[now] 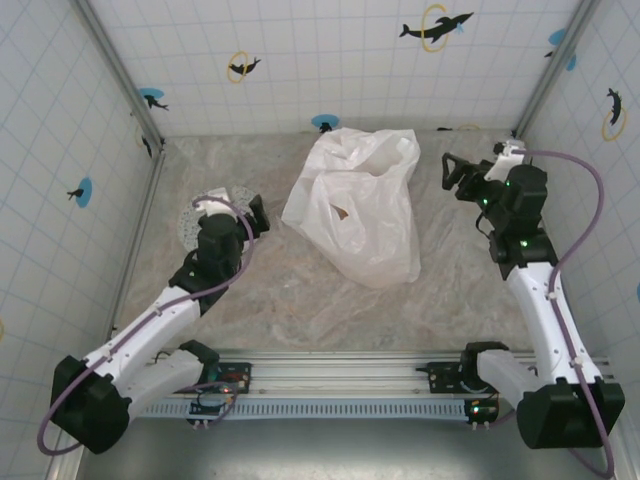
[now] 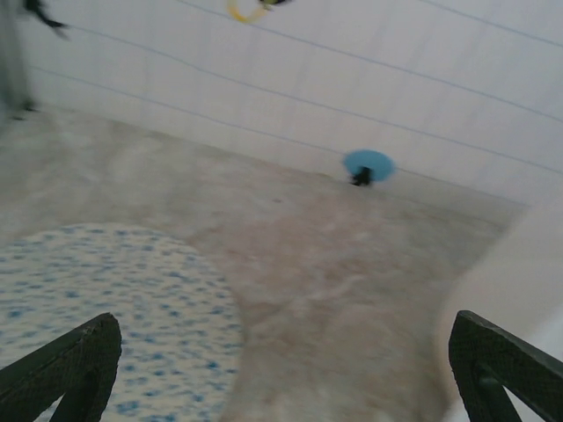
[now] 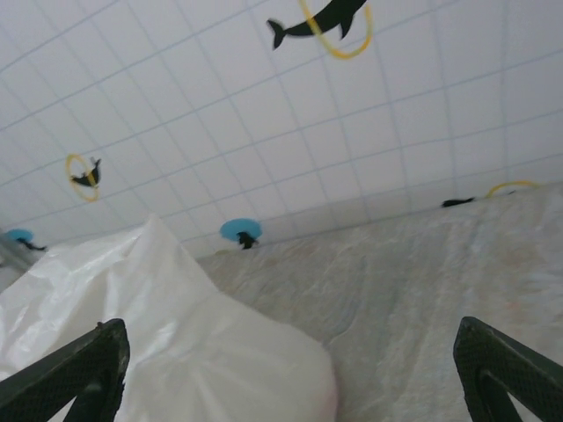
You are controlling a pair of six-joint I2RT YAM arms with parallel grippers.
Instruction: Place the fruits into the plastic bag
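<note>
Robot lab cell: dolphin-decal tiled walls (image 1: 320, 70), aluminium rail (image 1: 340, 372).

Marbled table (image 1: 300, 295); plastic bag (image 1: 360, 205), speckled plate (image 1: 187, 226)

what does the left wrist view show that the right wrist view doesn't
Left wrist view: the speckled grey plate, lying flat on the table at lower left, ahead of the left hand.

Right wrist view: the plastic bag, sharp and wrinkly, heaped at lower left ahead of the right hand.

Both: the marbled table, the tiled wall with a blue round decal and a yellow-ring decal, and dark fingers spread wide at the bottom corners. A pale blur at the left wrist view's right edge may be the bag too.
</note>
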